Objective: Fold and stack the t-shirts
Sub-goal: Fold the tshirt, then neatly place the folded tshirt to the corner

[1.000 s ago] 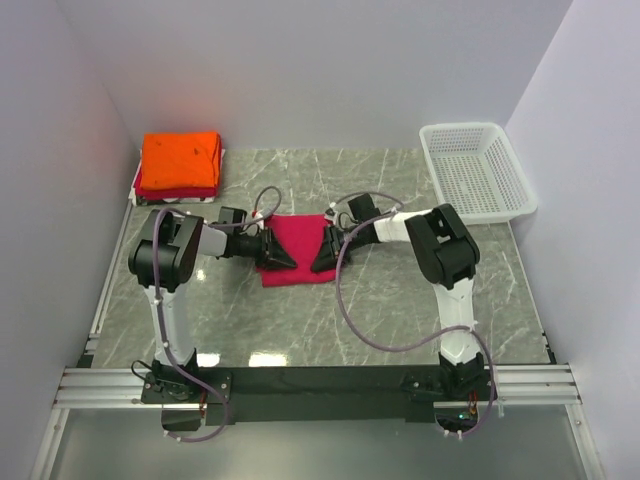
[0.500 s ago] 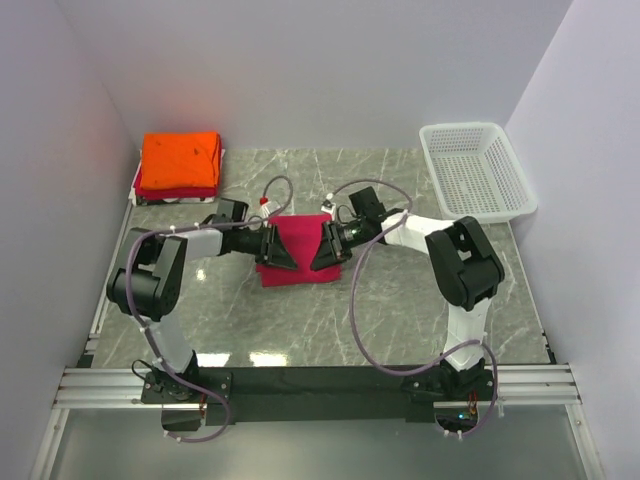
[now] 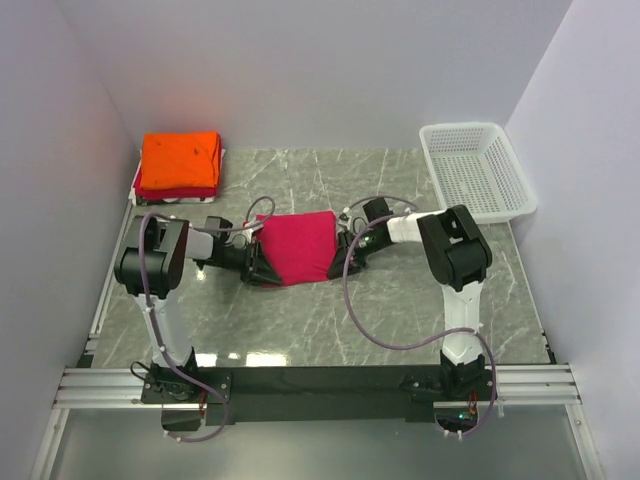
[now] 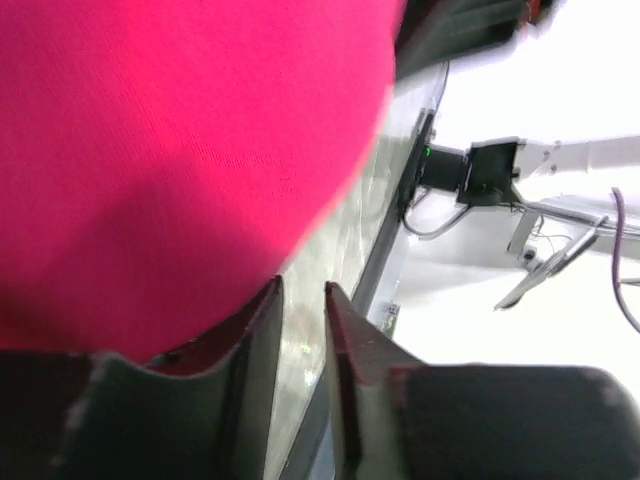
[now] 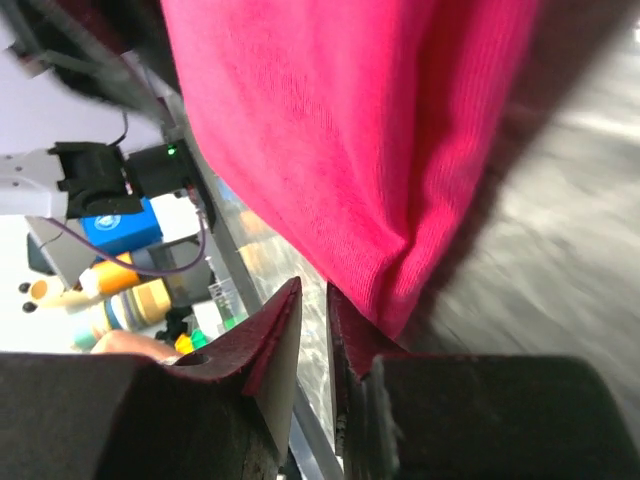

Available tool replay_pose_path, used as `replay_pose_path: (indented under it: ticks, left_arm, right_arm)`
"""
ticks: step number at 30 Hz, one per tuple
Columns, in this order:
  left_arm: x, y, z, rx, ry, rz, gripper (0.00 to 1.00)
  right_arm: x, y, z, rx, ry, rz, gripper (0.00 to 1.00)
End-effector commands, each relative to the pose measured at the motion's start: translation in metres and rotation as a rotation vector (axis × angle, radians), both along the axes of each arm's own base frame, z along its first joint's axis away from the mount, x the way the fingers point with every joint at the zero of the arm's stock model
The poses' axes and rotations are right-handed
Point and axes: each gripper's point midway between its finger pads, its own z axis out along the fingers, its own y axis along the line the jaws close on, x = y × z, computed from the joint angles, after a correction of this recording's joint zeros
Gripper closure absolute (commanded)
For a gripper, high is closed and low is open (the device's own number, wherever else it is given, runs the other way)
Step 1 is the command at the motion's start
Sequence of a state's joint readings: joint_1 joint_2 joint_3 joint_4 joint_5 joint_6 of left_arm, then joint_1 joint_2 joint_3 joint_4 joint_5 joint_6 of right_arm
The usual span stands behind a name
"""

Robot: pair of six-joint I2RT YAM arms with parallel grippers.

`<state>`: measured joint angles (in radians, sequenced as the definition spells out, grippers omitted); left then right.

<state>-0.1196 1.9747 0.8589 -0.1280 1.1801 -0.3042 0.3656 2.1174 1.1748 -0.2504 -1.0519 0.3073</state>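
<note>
The crimson-pink t-shirt lies folded at the table's middle. My left gripper is tucked low at its left edge and my right gripper at its right edge. In the left wrist view the shirt rests against the outside of one finger. The left gripper's jaws stand almost together, with only table showing in the slit. In the right wrist view the shirt's fold drapes over one finger. The right gripper is likewise nearly closed, with nothing between its jaws.
A folded orange t-shirt tops a red one in a stack at the back left corner. A white mesh basket stands at the back right. Side walls close in on the left and right.
Both grippers have moved outward and still lie on top of the pink shirt's side edges. Their tips show on top of the shirt, which now looks wider and slightly raised.
</note>
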Motion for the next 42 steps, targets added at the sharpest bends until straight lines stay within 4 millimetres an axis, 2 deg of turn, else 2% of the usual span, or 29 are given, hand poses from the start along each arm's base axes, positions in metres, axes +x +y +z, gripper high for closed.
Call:
replay_pose_path:
  ticks: [1, 2, 3, 4, 5, 6, 7, 8, 9, 10, 11, 12, 13, 15, 16, 17, 18, 19, 20, 21, 23, 25, 26, 27, 34, 37, 40, 41, 42]
  left_arm:
    - [-0.009, 0.007, 0.043, -0.022, -0.159, -0.077, 0.69]
    - [-0.009, 0.010, 0.050, -0.020, -0.268, -0.114, 0.68]
    - [-0.005, 0.014, 0.070, -0.013, -0.348, -0.113, 0.68]
    - [0.005, 0.027, 0.078, 0.021, -0.386, -0.075, 0.66]
    - [0.012, 0.036, 0.085, 0.050, -0.415, -0.036, 0.64]
    - [0.018, 0.042, 0.101, 0.073, -0.482, -0.007, 0.62]
    - [0.035, 0.069, 0.109, 0.117, -0.518, 0.089, 0.58]
    - [0.045, 0.083, 0.121, 0.165, -0.579, 0.147, 0.55]
    - [0.051, 0.095, 0.128, 0.192, -0.602, 0.192, 0.53]
    - [0.061, 0.116, 0.133, 0.236, -0.581, 0.288, 0.47]
    - [0.066, 0.126, 0.141, 0.246, -0.598, 0.332, 0.43]
    - [0.067, 0.134, 0.149, 0.255, -0.603, 0.373, 0.36]
    - [0.069, 0.150, 0.154, 0.265, -0.583, 0.434, 0.29]
    - [0.069, 0.173, 0.161, 0.295, -0.576, 0.517, 0.28]
    - [0.070, 0.182, 0.164, 0.313, -0.575, 0.551, 0.09]
    - [0.070, 0.191, 0.166, 0.340, -0.563, 0.599, 0.01]
    - [0.068, 0.205, 0.166, 0.353, -0.551, 0.646, 0.01]
    - [0.066, 0.211, 0.167, 0.355, -0.547, 0.667, 0.01]
    - [0.065, 0.215, 0.168, 0.357, -0.529, 0.700, 0.01]
    - [0.065, 0.223, 0.164, 0.390, -0.504, 0.737, 0.01]
    - [0.059, 0.228, 0.154, 0.408, -0.459, 0.764, 0.01]
    - [0.054, 0.232, 0.141, 0.446, -0.408, 0.789, 0.01]
    - [0.053, 0.234, 0.136, 0.459, -0.390, 0.791, 0.01]
    - [0.052, 0.235, 0.133, 0.467, -0.376, 0.795, 0.01]
    - [0.055, 0.243, 0.120, 0.503, -0.312, 0.815, 0.00]
    - [0.056, 0.244, 0.117, 0.504, -0.307, 0.826, 0.00]
    - [0.057, 0.243, 0.117, 0.497, -0.334, 0.827, 0.01]
    - [0.057, 0.242, 0.116, 0.496, -0.336, 0.827, 0.01]
    - [0.056, 0.239, 0.112, 0.486, -0.337, 0.821, 0.01]
  right_arm:
    - [0.020, -0.018, 0.001, -0.124, -0.133, -0.008, 0.76]
    - [0.021, -0.019, 0.010, -0.119, -0.153, -0.004, 0.76]
    - [0.025, -0.016, 0.030, -0.098, -0.208, -0.003, 0.76]
    - [0.025, -0.013, 0.042, -0.091, -0.244, -0.001, 0.75]
    - [0.028, -0.010, 0.065, -0.068, -0.326, 0.000, 0.74]
    - [0.025, -0.002, 0.075, -0.070, -0.380, 0.020, 0.69]
    - [0.027, -0.001, 0.077, -0.110, -0.438, 0.013, 0.66]
    - [0.023, 0.011, 0.091, -0.107, -0.532, 0.045, 0.61]
    - [0.023, 0.016, 0.095, -0.127, -0.582, 0.056, 0.59]
    - [0.028, 0.018, 0.092, -0.193, -0.665, 0.067, 0.58]
    - [0.028, 0.024, 0.095, -0.219, -0.719, 0.088, 0.56]
    - [0.029, 0.031, 0.099, -0.246, -0.780, 0.105, 0.56]
    - [0.027, 0.043, 0.094, -0.328, -0.887, 0.151, 0.55]
    - [0.028, 0.060, 0.098, -0.400, -0.998, 0.183, 0.53]
    - [0.015, 0.077, 0.098, -0.407, -1.064, 0.247, 0.52]
    - [0.020, 0.080, 0.089, -0.493, -1.111, 0.251, 0.50]
    - [0.021, 0.090, 0.094, -0.508, -1.166, 0.274, 0.50]
    - [0.019, 0.098, 0.093, -0.519, -1.191, 0.290, 0.50]
    - [0.010, 0.109, 0.081, -0.555, -1.209, 0.329, 0.50]
    - [0.010, 0.119, 0.086, -0.554, -1.233, 0.334, 0.50]
    - [-0.004, 0.136, 0.074, -0.570, -1.263, 0.393, 0.50]
    - [-0.009, 0.145, 0.067, -0.585, -1.288, 0.415, 0.50]
    - [-0.015, 0.149, 0.055, -0.592, -1.275, 0.447, 0.50]
    - [-0.016, 0.154, 0.055, -0.591, -1.276, 0.449, 0.51]
    - [-0.021, 0.158, 0.022, -0.610, -1.219, 0.508, 0.54]
    - [-0.019, 0.153, 0.002, -0.626, -1.179, 0.529, 0.58]
    - [-0.014, 0.143, -0.012, -0.648, -1.132, 0.529, 0.67]
    - [-0.013, 0.143, -0.011, -0.641, -1.125, 0.524, 0.82]
    - [-0.012, 0.142, -0.008, -0.635, -1.122, 0.518, 0.90]
